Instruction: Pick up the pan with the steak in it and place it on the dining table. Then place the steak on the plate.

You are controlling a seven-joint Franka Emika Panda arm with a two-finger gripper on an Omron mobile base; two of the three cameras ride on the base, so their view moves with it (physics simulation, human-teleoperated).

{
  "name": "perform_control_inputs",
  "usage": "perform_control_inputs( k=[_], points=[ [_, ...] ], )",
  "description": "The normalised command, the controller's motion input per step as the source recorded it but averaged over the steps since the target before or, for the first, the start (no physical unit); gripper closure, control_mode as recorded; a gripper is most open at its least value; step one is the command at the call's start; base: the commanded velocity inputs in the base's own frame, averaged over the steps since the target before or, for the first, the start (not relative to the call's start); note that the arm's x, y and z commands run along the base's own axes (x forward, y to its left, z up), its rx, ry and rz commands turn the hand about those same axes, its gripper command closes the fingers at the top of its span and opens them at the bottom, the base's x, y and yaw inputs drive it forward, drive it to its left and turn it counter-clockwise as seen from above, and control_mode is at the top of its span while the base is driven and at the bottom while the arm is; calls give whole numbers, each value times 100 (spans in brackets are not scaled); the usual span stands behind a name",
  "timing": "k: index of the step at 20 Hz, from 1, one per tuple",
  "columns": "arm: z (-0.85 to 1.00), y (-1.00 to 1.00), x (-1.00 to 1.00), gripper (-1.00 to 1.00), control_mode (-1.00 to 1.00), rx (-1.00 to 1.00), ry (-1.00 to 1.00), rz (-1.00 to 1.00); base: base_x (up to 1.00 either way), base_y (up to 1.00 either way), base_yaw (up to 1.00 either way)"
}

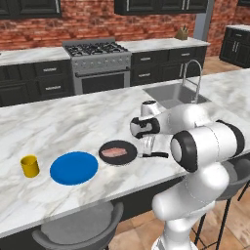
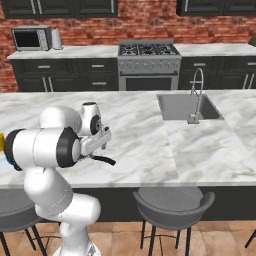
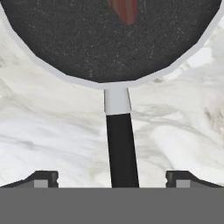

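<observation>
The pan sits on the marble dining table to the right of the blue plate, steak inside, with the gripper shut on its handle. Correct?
Not quite. The pan and steak are as described, beside the plate, but the gripper is open: in the hand view its fingertips stand wide of the handle.

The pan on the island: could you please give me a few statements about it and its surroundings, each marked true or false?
1. The pan rests on the dining table. True.
2. The steak lies on the plate. False: it lies in the pan.
3. The gripper is open, with the pan's handle between its fingertips. True.
4. The yellow cup stands between the plate and the pan. False: it stands on the plate's far side from the pan.
</observation>
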Motion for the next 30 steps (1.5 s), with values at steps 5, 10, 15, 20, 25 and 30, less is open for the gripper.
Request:
perform_control_inputs(
  k=[5, 10, 15, 20, 25, 30],
  points=[
    [34, -1, -64, -100, -100, 3, -5, 0, 0, 0, 0],
    [37, 9, -32, -100, -100, 5, -6, 1, 0, 0, 0],
    [15, 54, 11, -100, -100, 2, -7, 0, 0, 0, 0],
    [1, 77, 43, -100, -100, 0, -5, -1, 0, 0, 0],
    [-7, 68, 70, -100, -100, 0, 0, -4, 0, 0, 0],
    [-17, 56, 74, -100, -100, -1, 0, -3, 0, 0, 0]
  ],
)
